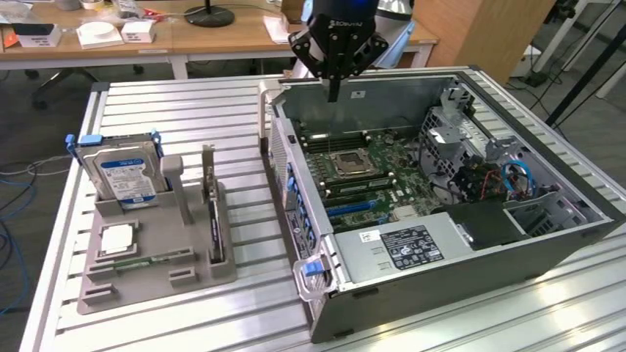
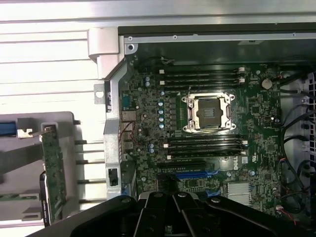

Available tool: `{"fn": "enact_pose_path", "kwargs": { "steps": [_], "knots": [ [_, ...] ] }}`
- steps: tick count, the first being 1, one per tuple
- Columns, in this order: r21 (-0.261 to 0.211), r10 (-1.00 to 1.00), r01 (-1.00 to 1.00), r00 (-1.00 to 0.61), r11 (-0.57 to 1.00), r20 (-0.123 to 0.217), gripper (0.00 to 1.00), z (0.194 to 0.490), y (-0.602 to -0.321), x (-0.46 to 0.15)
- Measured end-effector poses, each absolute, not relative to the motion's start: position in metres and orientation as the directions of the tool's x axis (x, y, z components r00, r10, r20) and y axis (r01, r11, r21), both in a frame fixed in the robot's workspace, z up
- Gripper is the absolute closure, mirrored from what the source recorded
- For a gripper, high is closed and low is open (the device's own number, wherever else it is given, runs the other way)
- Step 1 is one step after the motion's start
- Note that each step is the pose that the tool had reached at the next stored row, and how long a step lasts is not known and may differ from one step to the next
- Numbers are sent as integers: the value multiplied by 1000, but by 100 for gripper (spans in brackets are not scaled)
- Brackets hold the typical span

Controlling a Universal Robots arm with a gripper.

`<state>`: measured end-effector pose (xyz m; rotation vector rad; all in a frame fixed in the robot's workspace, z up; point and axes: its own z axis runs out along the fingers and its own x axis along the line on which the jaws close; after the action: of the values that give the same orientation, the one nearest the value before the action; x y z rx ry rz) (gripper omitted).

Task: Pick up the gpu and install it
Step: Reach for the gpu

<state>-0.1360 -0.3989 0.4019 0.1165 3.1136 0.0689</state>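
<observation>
One black two-fingered gripper (image 1: 335,94) hangs on the end of the arm with its fingers pressed together into a single point, gripping nothing, tips aimed straight down at the far rim of the open grey metal computer case (image 1: 547,220). Right under it, inside the case, the green motherboard (image 1: 391,158) lies flat with its square silver processor socket (image 1: 350,163) bare, dark memory slots on both sides of it and blue expansion slots nearer the silver power supply box with a white label (image 1: 406,246). Out past the case wall, on the exterior view's left and well apart from the gripper, the gpu (image 1: 214,220), a thin dark circuit card, stands on edge in a slot of the grey plastic holder (image 1: 157,282), its narrow silver bracket rising at the far end. Nobody has moved it; it sits untouched in its slot. Just beside it, further to the exterior view's left, the boxy silver hard drive with a blue label and blue rails (image 1: 122,172) stands upright in the same holder, and a small narrow green memory stick (image 1: 146,260) lies flat near the holder's front. All of it rests on the slatted aluminium table (image 1: 196,110)
</observation>
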Motion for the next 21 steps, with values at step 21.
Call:
{"fn": "enact_pose_path", "kwargs": {
  "steps": [21],
  "knots": [
    [45, 75, 74, -997, 996, -23, 89, 400, -399, -145]
  ]
}}
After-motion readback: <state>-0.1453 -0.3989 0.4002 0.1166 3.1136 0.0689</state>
